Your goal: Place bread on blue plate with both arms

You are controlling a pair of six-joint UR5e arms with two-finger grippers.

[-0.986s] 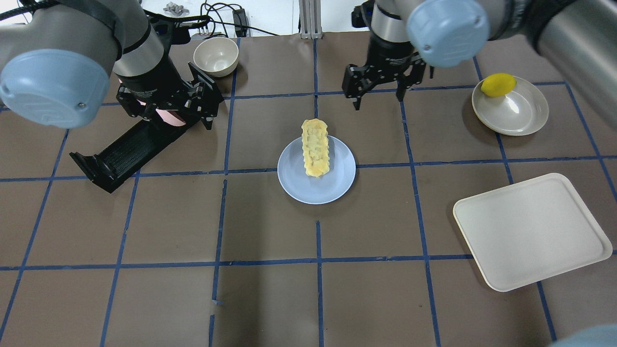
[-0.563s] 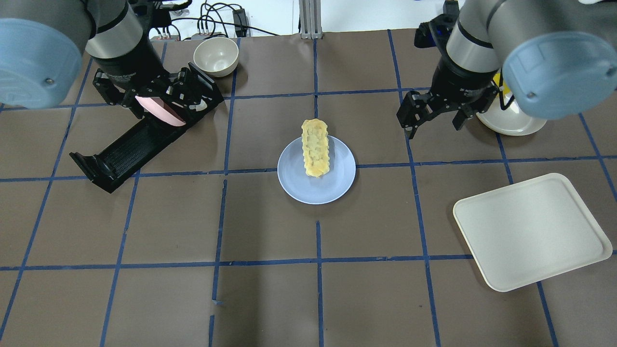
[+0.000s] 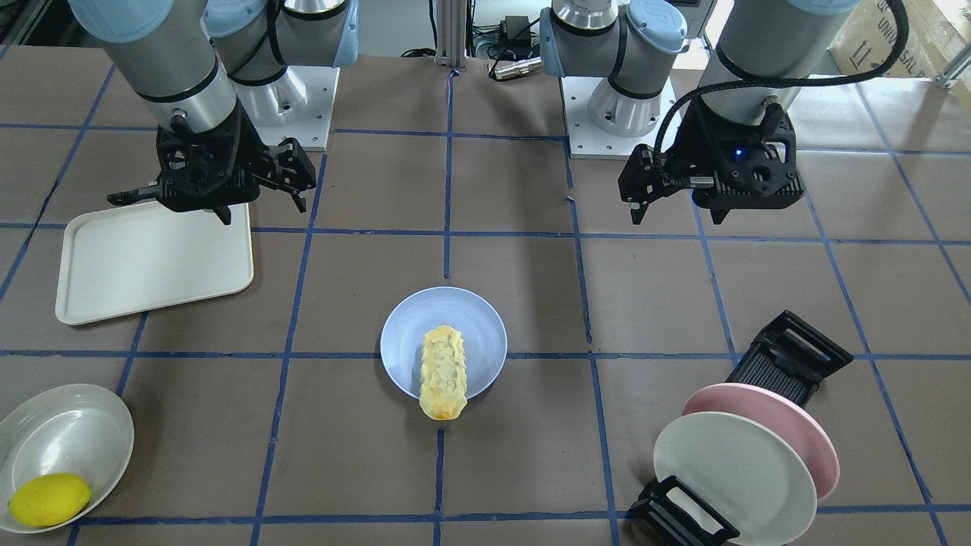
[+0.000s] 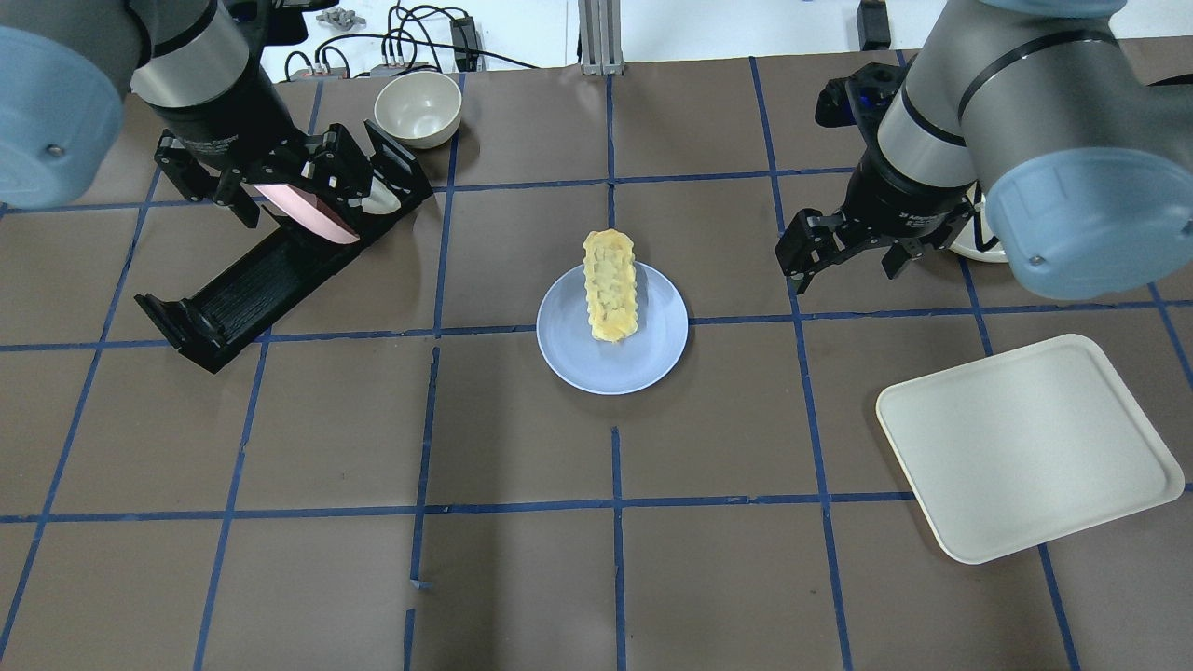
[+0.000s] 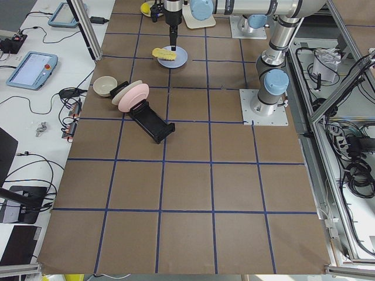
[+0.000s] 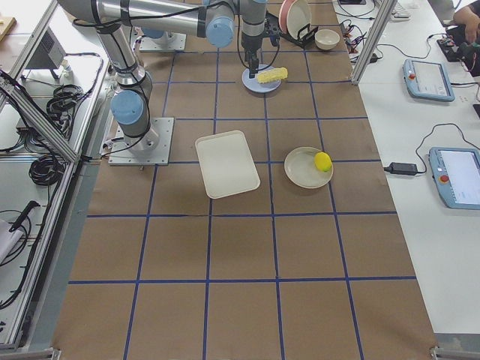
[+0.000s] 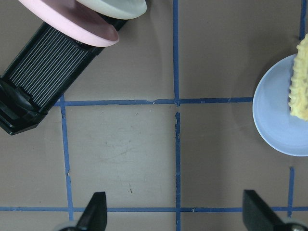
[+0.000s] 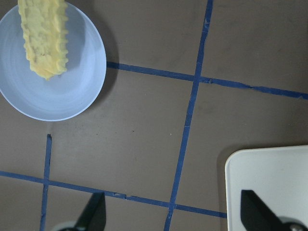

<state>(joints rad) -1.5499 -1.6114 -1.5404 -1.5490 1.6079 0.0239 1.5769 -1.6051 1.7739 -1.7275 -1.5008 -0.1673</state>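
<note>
The bread lies lengthwise on the blue plate at mid-table, its far end overhanging the rim; both also show in the front view (bread, plate). My left gripper is open and empty, raised over bare table to the plate's left; its wrist view shows its spread fingertips and the plate at the right edge. My right gripper is open and empty, raised to the plate's right; its wrist view shows the bread on the plate.
A black dish rack holds a pink plate and a cream plate at the left. A cream bowl stands behind it. A white tray lies near right. A lemon sits on a cream plate.
Both grippers have drawn away from the plate: the right one swung right and nearer the robot, the left one further left. Both stayed open. The bread and plate have not moved.
</note>
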